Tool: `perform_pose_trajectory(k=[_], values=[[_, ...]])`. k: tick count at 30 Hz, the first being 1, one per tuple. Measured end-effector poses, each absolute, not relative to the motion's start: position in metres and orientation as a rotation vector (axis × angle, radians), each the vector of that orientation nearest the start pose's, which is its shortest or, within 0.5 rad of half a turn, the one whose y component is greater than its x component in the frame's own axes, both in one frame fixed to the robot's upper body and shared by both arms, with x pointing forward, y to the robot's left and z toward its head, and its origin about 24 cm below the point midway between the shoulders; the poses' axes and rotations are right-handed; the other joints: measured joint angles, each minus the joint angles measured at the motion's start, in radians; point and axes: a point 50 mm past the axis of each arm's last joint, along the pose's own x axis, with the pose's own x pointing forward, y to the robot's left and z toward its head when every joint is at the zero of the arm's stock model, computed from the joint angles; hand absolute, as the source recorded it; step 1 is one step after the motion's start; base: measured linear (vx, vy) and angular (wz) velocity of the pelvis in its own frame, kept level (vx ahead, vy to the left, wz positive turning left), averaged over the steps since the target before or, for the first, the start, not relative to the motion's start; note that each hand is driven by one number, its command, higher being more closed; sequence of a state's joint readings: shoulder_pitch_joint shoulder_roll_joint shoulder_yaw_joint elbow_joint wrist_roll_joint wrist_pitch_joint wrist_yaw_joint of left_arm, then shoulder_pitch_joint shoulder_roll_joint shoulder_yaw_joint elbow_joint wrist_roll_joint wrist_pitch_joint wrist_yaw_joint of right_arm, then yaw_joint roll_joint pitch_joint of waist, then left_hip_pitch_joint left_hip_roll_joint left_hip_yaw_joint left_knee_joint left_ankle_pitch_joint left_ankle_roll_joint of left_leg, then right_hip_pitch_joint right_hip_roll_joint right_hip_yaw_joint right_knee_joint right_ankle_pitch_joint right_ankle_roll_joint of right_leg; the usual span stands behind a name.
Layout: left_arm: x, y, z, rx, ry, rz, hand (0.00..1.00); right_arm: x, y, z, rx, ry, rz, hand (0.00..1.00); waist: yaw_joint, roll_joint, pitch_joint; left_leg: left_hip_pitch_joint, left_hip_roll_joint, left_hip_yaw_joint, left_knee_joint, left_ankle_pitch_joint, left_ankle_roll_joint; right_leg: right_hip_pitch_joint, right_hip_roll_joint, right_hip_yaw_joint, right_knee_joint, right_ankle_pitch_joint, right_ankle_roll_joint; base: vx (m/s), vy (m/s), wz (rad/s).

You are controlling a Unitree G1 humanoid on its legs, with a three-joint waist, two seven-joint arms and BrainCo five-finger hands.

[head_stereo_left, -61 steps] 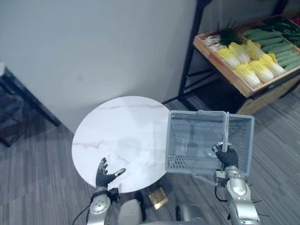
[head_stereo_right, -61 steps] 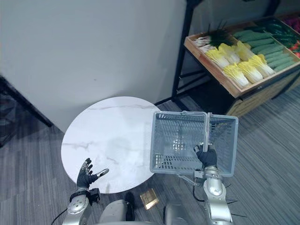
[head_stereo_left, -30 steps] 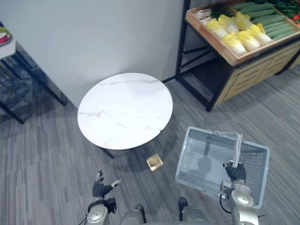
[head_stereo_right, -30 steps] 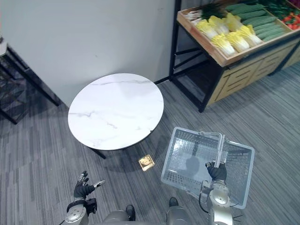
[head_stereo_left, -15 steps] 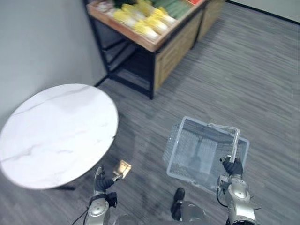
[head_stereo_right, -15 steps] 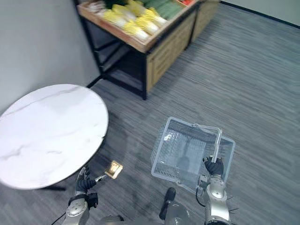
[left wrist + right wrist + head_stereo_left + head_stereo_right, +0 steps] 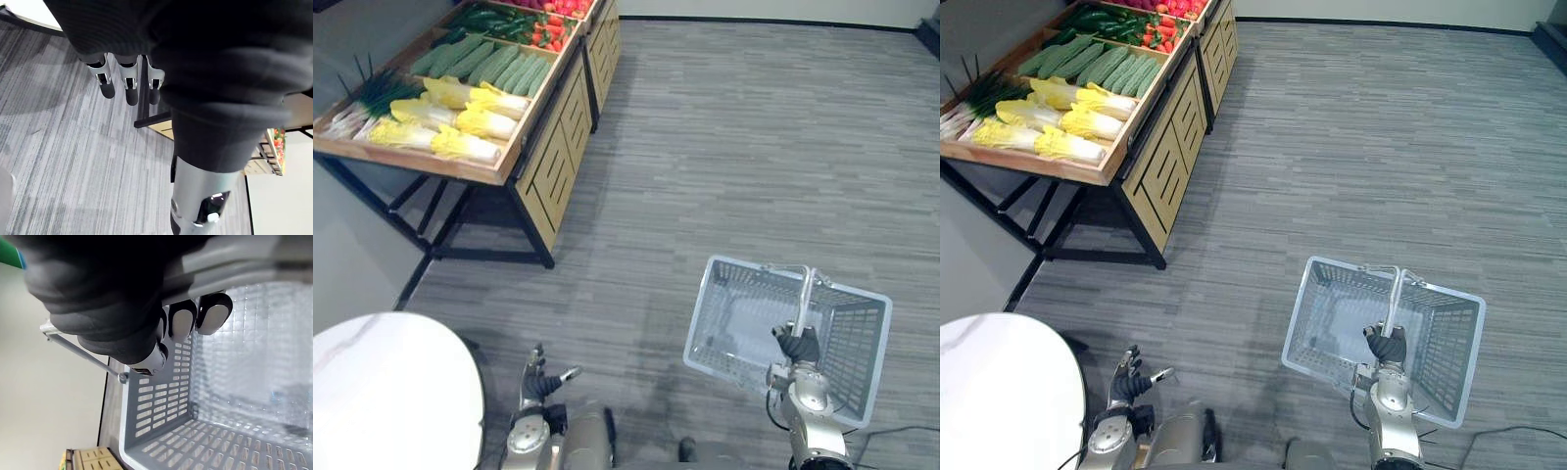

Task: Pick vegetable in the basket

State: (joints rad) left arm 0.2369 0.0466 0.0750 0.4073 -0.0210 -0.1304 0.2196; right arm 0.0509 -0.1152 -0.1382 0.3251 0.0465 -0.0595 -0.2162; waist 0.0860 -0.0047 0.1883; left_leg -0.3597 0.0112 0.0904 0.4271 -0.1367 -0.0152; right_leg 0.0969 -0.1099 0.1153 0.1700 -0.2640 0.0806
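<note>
— Fingers [image 7: 180, 323] of the right hand [image 7: 798, 345] are curled round the basket handle [image 7: 803, 302], so the grey basket [image 7: 744, 264] hangs over the floor [image 7: 754, 147]. Is anything in it?
— No. The right wrist view looks into bare mesh. The vegetables all lie on the wooden produce stand [image 7: 411, 164]. Pale yellow cabbages [image 7: 460, 122] lie along its near edge, with cucumbers [image 7: 499, 67] behind them. Green onions [image 7: 372, 96] lie at its left end and red vegetables [image 7: 558, 24] at the far end.
— So what has just changed?
— The whole view has swung round. Two seconds ago the round white tabletop [image 7: 382, 392] lay just beside the basket, and the stand sat off at the far right. Now a slice of the tabletop shows beside the left arm, and the stand lies ahead and to the left. That comes from the robot and its camera turning, not from the things moving. The grip on the handle is as it was.
— And the left hand [image 7: 540, 382]?
— It is low at the robot's side. Its fingers [image 7: 129, 88] are straight and relaxed and hold nothing.
— What does that mean for the task?
— Judging by the layout, this is the walk from the tabletop to the produce, and no picking has begun. Both hands are well apart from the stand, so the robot probably has to close in first. The free left hand looks like the one to take a vegetable and bring it over the basket's rim.
</note>
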Motion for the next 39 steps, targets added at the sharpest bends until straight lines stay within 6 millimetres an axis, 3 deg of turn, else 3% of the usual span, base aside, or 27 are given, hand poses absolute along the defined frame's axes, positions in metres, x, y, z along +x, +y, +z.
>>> perform_pose_trajectory(k=[2, 3, 5, 6, 7, 8, 9, 10, 13, 15, 16, 17, 18, 20, 21, 22, 23, 25, 27, 29, 30, 31, 32, 34, 36, 37, 39], values=[[0.165, 0.200, -0.074, 0.065, 0.463, 0.360, 0.00, 0.221, -0.224, -0.031, -0.084, 0.295, -0.382, 1.00, 0.000, -0.014, -0.006, 0.009, -0.034, 0.023, 0.021, -0.045, 0.046, -0.011, -0.035, 0.010, 0.068, -0.014, 0.025, 0.51, 0.232, 0.07], [0.165, 0.196, -0.073, 0.054, 0.456, 0.353, 0.00, 0.222, -0.221, -0.031, -0.074, 0.297, -0.366, 1.00, 0.003, -0.012, -0.007, 0.049, -0.049, 0.042, 0.017, -0.077, 0.060, -0.051, -0.044, 0.034, 0.206, -0.016, 0.052, 0.51, 0.225, -0.17], [0.163, 0.193, -0.074, 0.058, 0.463, 0.335, 0.00, 0.222, -0.211, -0.034, -0.064, 0.306, -0.345, 1.00, 0.001, -0.015, -0.005, 0.152, -0.067, 0.065, -0.005, -0.107, 0.098, -0.156, -0.048, 0.061, 0.538, 0.050, 0.195, 0.52, 0.193, -0.27], [0.161, 0.190, -0.075, 0.063, 0.469, 0.321, 0.00, 0.222, -0.203, -0.036, -0.062, 0.315, -0.320, 1.00, -0.014, -0.015, -0.005, 0.231, -0.075, 0.066, -0.021, -0.135, 0.117, -0.228, -0.056, 0.040, 0.764, 0.074, 0.173, 0.54, 0.126, -0.24], [0.161, 0.190, -0.074, 0.065, 0.466, 0.321, 0.00, 0.222, -0.195, -0.038, -0.051, 0.323, -0.302, 1.00, -0.021, -0.015, -0.004, 0.328, -0.078, 0.066, -0.061, -0.148, 0.127, -0.286, -0.069, -0.020, 0.900, 0.053, 0.108, 0.54, 0.111, -0.22], [0.161, 0.190, -0.073, 0.065, 0.462, 0.321, 0.00, 0.222, -0.193, -0.039, -0.050, 0.324, -0.297, 1.00, -0.021, -0.015, -0.004, 0.351, -0.077, 0.066, -0.074, -0.150, 0.129, -0.298, -0.072, -0.039, 0.916, 0.045, 0.085, 0.63, 0.059, -0.28], [0.167, 0.190, -0.068, 0.065, 0.434, 0.318, 0.00, 0.223, -0.187, -0.038, -0.058, 0.322, -0.271, 1.00, -0.026, -0.012, -0.006, 0.447, -0.064, 0.056, -0.135, -0.154, 0.137, -0.363, -0.072, -0.131, 0.923, 0.015, 0.013, 0.61, -0.003, -0.12], [0.171, 0.191, -0.065, 0.070, 0.416, 0.316, 0.00, 0.225, -0.186, -0.037, -0.058, 0.311, -0.257, 1.00, -0.037, -0.013, -0.006, 0.499, -0.053, 0.043, -0.179, -0.156, 0.138, -0.423, -0.065, -0.199, 0.868, -0.004, -0.016, 0.61, -0.028, 0.01], [0.183, 0.191, -0.060, 0.072, 0.385, 0.306, 0.00, 0.231, -0.188, -0.031, -0.066, 0.283, -0.255, 1.00, -0.074, -0.012, -0.006, 0.559, -0.023, 0.013, -0.221, -0.162, 0.127, -0.521, -0.030, -0.262, 0.579, 0.009, -0.017, 0.49, -0.068, 0.38], [0.185, 0.192, -0.065, 0.084, 0.405, 0.306, 0.00, 0.228, -0.195, -0.032, -0.069, 0.288, -0.282, 1.00, -0.087, -0.029, -0.010, 0.621, -0.017, -0.039, -0.218, -0.182, 0.090, -0.516, 0.038, -0.134, 0.134, 0.203, 0.019, 0.59, -0.149, 0.53], [0.183, 0.194, -0.066, 0.097, 0.413, 0.307, 0.00, 0.228, -0.196, -0.032, -0.070, 0.291, -0.288, 1.00, -0.093, -0.040, -0.013, 0.637, -0.024, -0.063, -0.214, -0.194, 0.068, -0.505, 0.039, -0.100, 0.061, 0.252, 0.022, 0.64, -0.226, 0.71], [0.177, 0.194, -0.071, 0.102, 0.441, 0.307, 0.00, 0.224, -0.202, -0.034, -0.088, 0.304, -0.297, 1.00, -0.102, -0.040, -0.016, 0.673, -0.015, -0.119, -0.187, -0.227, 0.026, -0.500, 0.041, -0.061, 0.099, 0.392, 0.019, 0.77, -0.316, 0.79], [0.177, 0.186, -0.075, 0.083, 0.459, 0.301, 0.00, 0.221, -0.209, -0.036, -0.109, 0.321, -0.305, 1.00, -0.100, 0.007, -0.018, 0.667, 0.030, -0.159, -0.131, -0.226, 0.018, -0.507, 0.063, -0.100, 0.186, 0.337, -0.014, 0.76, -0.316, 0.80], [0.178, 0.183, -0.074, 0.061, 0.452, 0.310, 0.00, 0.220, -0.212, -0.036, -0.106, 0.330, -0.320, 1.00, -0.097, 0.030, -0.025, 0.608, 0.062, -0.201, 0.008, -0.155, -0.031, -0.494, 0.080, -0.167, 0.264, 0.264, -0.088, 0.69, -0.298, 0.72], [0.178, 0.180, -0.074, 0.029, 0.447, 0.334, 0.00, 0.220, -0.211, -0.037, -0.104, 0.337, -0.316, 1.00, -0.094, 0.043, -0.018, 0.532, 0.092, -0.195, 0.194, -0.051, -0.058, -0.435, 0.098, -0.197, 0.252, 0.227, -0.112, 0.62, -0.258, 0.78], [0.176, 0.178, -0.073, 0.005, 0.443, 0.350, 0.00, 0.218, -0.210, -0.037, -0.105, 0.341, -0.321, 1.00, -0.082, 0.061, -0.008, 0.427, 0.138, -0.178, 0.426, 0.115, -0.093, -0.340, 0.115, -0.228, 0.193, 0.209, -0.132, 0.61, -0.199, 0.53], [0.176, 0.176, -0.072, -0.001, 0.439, 0.348, 0.00, 0.216, -0.209, -0.037, -0.099, 0.340, -0.328, 1.00, -0.069, 0.069, -0.004, 0.374, 0.175, -0.156, 0.534, 0.102, -0.090, -0.288, 0.130, -0.236, 0.158, 0.205, -0.138, 0.56, -0.131, 0.40], [0.176, 0.176, -0.068, -0.005, 0.419, 0.350, 0.00, 0.213, -0.214, -0.028, -0.082, 0.298, -0.382, 1.00, -0.045, 0.063, -0.002, 0.206, 0.225, -0.036, 0.680, -0.035, -0.043, -0.141, 0.142, -0.261, 0.046, 0.195, -0.153, 0.46, -0.121, 0.27], [0.177, 0.176, -0.066, -0.005, 0.412, 0.349, 0.00, 0.214, -0.222, -0.015, -0.069, 0.233, -0.418, 1.00, -0.037, 0.055, -0.006, 0.106, 0.211, 0.075, 0.545, -0.113, -0.013, -0.063, 0.121, -0.270, -0.032, 0.192, -0.152, 0.48, -0.057, 0.23], [0.177, 0.176, -0.065, -0.004, 0.409, 0.349, 0.00, 0.218, -0.235, -0.006, -0.079, 0.189, -0.452, 1.00, -0.035, 0.054, -0.005, 0.048, 0.174, 0.165, 0.263, -0.120, -0.008, -0.005, 0.093, -0.284, -0.064, 0.159, -0.120, 0.46, 0.036, 0.28], [0.177, 0.176, -0.065, -0.006, 0.409, 0.350, 0.00, 0.217, -0.239, -0.006, -0.086, 0.185, -0.462, 1.00, -0.032, 0.060, -0.009, 0.045, 0.157, 0.198, 0.136, -0.097, -0.032, 0.022, 0.084, -0.299, -0.072, 0.140, -0.104, 0.42, 0.119, 0.30], [0.177, 0.175, -0.065, -0.004, 0.406, 0.349, 0.00, 0.215, -0.246, -0.008, -0.107, 0.194, -0.474, 1.00, -0.023, 0.082, -0.024, 0.060, 0.144, 0.245, -0.048, -0.009, -0.038, 0.048, 0.083, -0.307, -0.070, 0.100, -0.070, 0.42, 0.136, 0.22], [0.176, 0.176, -0.064, 0.002, 0.403, 0.349, 0.00, 0.214, -0.249, -0.011, -0.116, 0.210, -0.479, 1.00, -0.018, 0.086, -0.029, 0.075, 0.140, 0.267, -0.070, 0.079, 0.030, 0.064, 0.083, -0.305, -0.066, 0.079, -0.056, 0.48, 0.168, 0.28], [0.179, 0.185, -0.056, 0.025, 0.366, 0.376, 0.00, 0.209, -0.248, -0.032, -0.101, 0.307, -0.487, 1.00, -0.014, 0.028, -0.078, 0.091, 0.045, 0.285, -0.084, 0.040, 0.126, 0.094, 0.000, -0.328, -0.062, 0.032, -0.005, 0.60, 0.180, 0.43], [0.182, 0.185, -0.049, 0.028, 0.330, 0.385, 0.00, 0.208, -0.249, -0.037, -0.099, 0.332, -0.491, 1.00, -0.013, 0.026, -0.081, 0.100, 0.003, 0.262, -0.081, 0.017, 0.160, 0.086, -0.033, -0.330, 0.006, 0.030, 0.000, 0.52, 0.156, 0.57], [0.185, 0.186, -0.042, 0.049, 0.297, 0.390, 0.00, 0.204, -0.251, -0.044, -0.101, 0.372, -0.498, 1.00, -0.015, 0.028, -0.080, 0.134, -0.023, 0.244, -0.089, -0.003, 0.168, 0.053, -0.059, -0.328, 0.156, 0.023, 0.013, 0.52, 0.208, 0.84], [0.189, 0.191, -0.031, 0.074, 0.247, 0.423, 0.00, 0.194, -0.252, -0.056, -0.108, 0.445, -0.510, 1.00, -0.020, 0.022, -0.076, 0.227, -0.077, 0.176, -0.149, -0.013, 0.178, -0.060, -0.108, -0.289, 0.520, 0.097, 0.083, 0.52, 0.175, 0.97]])
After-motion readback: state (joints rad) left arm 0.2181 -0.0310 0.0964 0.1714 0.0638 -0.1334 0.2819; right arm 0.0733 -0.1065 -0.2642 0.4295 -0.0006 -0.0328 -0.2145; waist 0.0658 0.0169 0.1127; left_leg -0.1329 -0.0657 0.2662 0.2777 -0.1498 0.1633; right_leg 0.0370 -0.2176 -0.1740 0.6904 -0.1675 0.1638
